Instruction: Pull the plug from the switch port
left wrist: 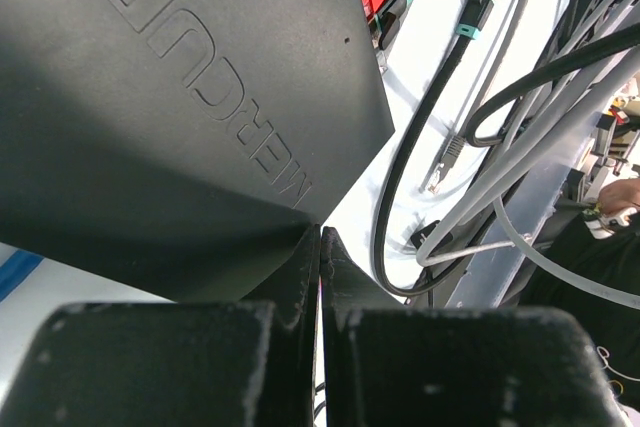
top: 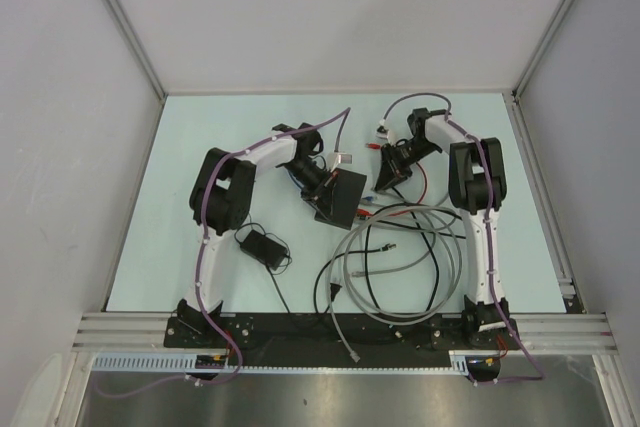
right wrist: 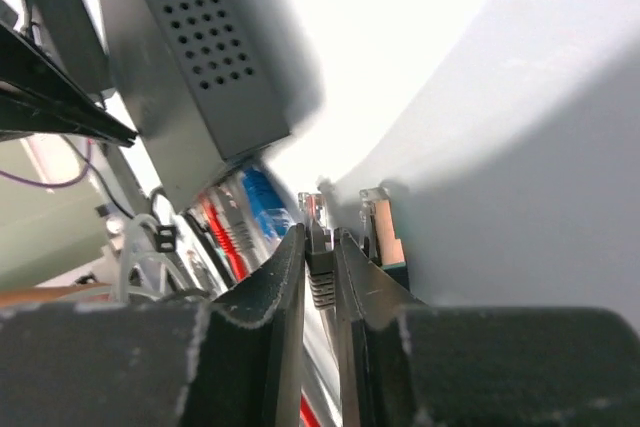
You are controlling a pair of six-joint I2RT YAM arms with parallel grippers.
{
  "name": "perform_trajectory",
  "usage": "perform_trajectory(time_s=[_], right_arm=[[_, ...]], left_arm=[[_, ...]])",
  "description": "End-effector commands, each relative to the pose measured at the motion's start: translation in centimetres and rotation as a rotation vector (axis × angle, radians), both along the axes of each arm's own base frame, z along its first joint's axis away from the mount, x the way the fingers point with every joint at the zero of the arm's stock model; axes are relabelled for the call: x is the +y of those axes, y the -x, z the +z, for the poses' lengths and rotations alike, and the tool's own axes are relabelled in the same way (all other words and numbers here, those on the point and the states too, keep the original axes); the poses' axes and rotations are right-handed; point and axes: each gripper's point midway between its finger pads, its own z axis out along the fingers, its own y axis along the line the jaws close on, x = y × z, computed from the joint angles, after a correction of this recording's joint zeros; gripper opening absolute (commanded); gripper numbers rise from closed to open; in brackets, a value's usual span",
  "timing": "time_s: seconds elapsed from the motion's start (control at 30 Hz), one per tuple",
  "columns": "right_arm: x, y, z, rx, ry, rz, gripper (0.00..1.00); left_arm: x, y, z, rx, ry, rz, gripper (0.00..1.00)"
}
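- Jaws of the left gripper (left wrist: 320,242) are shut fully at a corner of the switch (left wrist: 190,97); nothing is seen between them.
- A grey plug (right wrist: 318,272) is pinched by the nearly closed right gripper (right wrist: 320,237), and its clear tip is seen apart from the switch.
- At mid-table the switch is flanked by the two grippers, just behind a tangle of loose cables (top: 400,257).
- Red plugs (right wrist: 228,232) and a blue plug (right wrist: 265,209) are seen at the switch's port side.
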Motion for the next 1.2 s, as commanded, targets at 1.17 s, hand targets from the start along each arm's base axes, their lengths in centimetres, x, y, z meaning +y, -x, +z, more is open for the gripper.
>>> perform_trajectory(time_s=[1.17], right_arm=[[-16.9, -21.6, 9.0, -0.872, 0.814, -0.243, 0.07]], left_arm=[[0.4, -1.5, -2.4, -0.098, -0.068, -0.040, 0.00]])
